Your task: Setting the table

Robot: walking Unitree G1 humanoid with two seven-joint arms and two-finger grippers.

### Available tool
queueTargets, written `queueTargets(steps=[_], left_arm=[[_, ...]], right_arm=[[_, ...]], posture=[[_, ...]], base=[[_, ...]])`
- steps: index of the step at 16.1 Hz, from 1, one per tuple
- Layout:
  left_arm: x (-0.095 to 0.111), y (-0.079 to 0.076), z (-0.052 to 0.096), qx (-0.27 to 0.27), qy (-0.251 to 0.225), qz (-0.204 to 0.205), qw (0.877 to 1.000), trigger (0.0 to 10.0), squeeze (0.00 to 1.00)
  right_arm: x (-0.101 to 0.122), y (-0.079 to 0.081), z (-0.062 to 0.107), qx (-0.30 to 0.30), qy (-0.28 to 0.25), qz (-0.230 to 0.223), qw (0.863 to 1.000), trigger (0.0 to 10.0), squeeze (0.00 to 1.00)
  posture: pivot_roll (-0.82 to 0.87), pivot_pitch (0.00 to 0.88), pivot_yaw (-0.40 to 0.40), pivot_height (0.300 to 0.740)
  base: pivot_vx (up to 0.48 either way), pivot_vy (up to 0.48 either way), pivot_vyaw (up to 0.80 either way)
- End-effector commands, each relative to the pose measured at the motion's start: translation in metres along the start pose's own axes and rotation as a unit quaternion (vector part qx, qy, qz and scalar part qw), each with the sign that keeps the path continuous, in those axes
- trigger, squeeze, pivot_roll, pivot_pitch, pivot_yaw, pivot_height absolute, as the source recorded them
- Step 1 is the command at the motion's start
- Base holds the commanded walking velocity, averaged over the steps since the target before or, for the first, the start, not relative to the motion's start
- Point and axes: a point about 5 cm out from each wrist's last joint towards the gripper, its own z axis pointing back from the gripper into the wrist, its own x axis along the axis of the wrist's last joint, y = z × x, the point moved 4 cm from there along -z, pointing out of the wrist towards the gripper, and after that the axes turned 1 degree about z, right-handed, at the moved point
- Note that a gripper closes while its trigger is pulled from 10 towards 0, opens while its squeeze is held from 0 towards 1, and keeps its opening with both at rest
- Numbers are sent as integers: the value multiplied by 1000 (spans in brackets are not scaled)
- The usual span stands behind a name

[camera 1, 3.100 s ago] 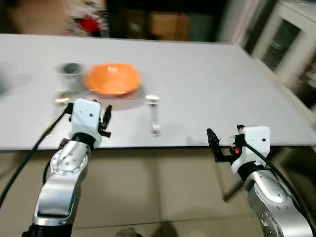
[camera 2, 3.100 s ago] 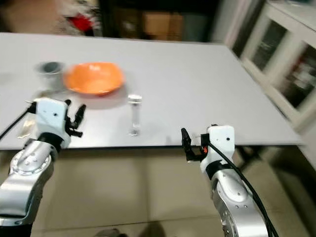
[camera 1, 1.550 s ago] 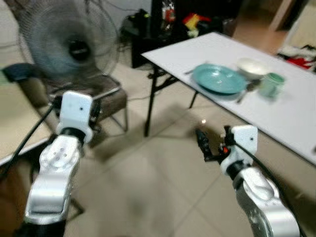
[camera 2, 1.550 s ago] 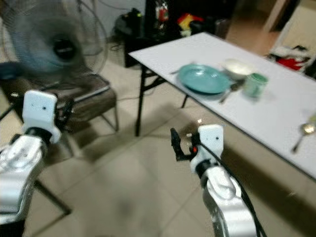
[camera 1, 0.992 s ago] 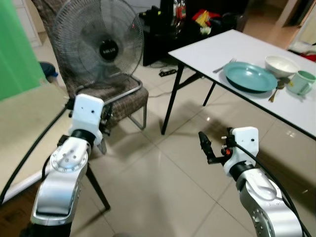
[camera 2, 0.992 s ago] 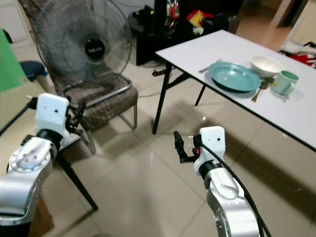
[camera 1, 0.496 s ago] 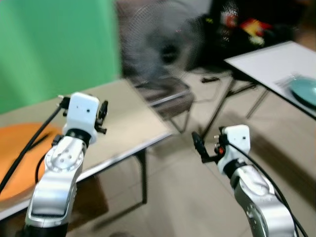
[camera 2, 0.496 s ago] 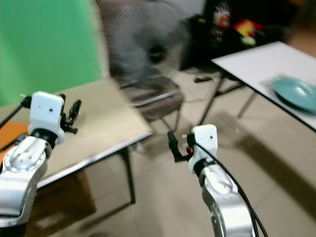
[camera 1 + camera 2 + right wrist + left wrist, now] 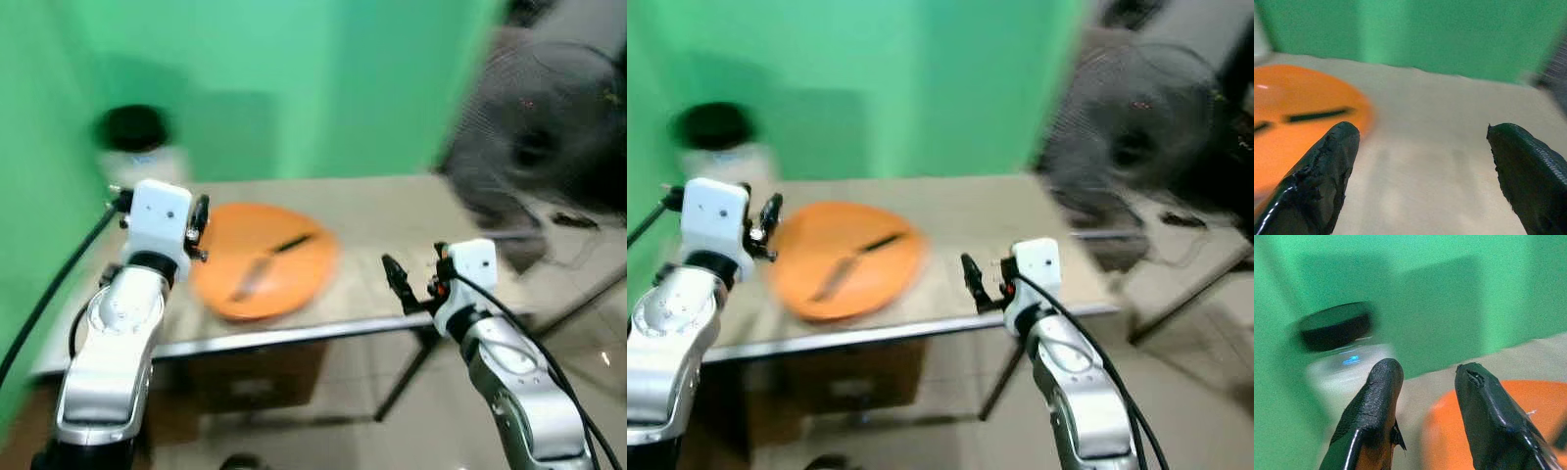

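An orange plate (image 9: 294, 279) lies on a beige table (image 9: 392, 211) in front of me, blurred. Two dark utensils (image 9: 286, 243) rest across the plate; I cannot tell what kind. My left gripper (image 9: 199, 217) is raised at the plate's left edge, open and holding nothing; the left wrist view shows its fingers (image 9: 1376, 401) apart over the plate (image 9: 1518, 401). My right gripper (image 9: 395, 279) hovers at the table's front edge, right of the plate, open wide and holding nothing. Between its fingers (image 9: 1322, 171) the right wrist view looks across the tabletop (image 9: 1440, 147), the plate (image 9: 1298, 112) off to one side.
A pale jar with a black lid (image 9: 137, 137) stands at the table's back left against a green backdrop (image 9: 323, 78). A standing fan (image 9: 549, 147) is off to the right, beyond the table. Tiled floor (image 9: 588, 343) lies at the lower right.
The whole view has swung left: the white table with the set places has left the picture, and the beige table with the orange plate now sits centred. Both grippers stay raised and open.
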Motion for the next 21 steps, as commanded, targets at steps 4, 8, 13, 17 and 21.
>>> queueTargets(steps=[4, 8, 13, 17, 21], left_arm=[[-2, 7, -2, 13, 7, 1, 1000, 10000, 0], [0, -2, -5, -2, 3, 1, 1000, 10000, 0], [-3, -10, -8, -18, 9, 2, 1000, 10000, 0], [-24, -15, -9, -39, 55, 18, 998, 10000, 0], [-30, -23, -10, -76, 64, 41, 994, 10000, 1000]], right_arm=[[5, -6, -1, -15, -10, -3, 1000, 10000, 0], [3, -20, 1, -52, -9, -25, 998, 10000, 0], [2, -24, 0, -52, 0, -47, 998, 10000, 0], [-3, -26, -6, -50, 21, -90, 994, 10000, 0], [-4, -26, -13, -37, 17, -131, 991, 10000, 1000]], posture=[[133, 0, -78, 740], [123, 0, -79, 740], [110, 0, -82, 740], [102, 0, -95, 740], [82, 0, -93, 740]], base=[[0, -480, 800], [0, -480, 167], [0, -288, 0], [0, 0, 0], [0, 0, 0]])
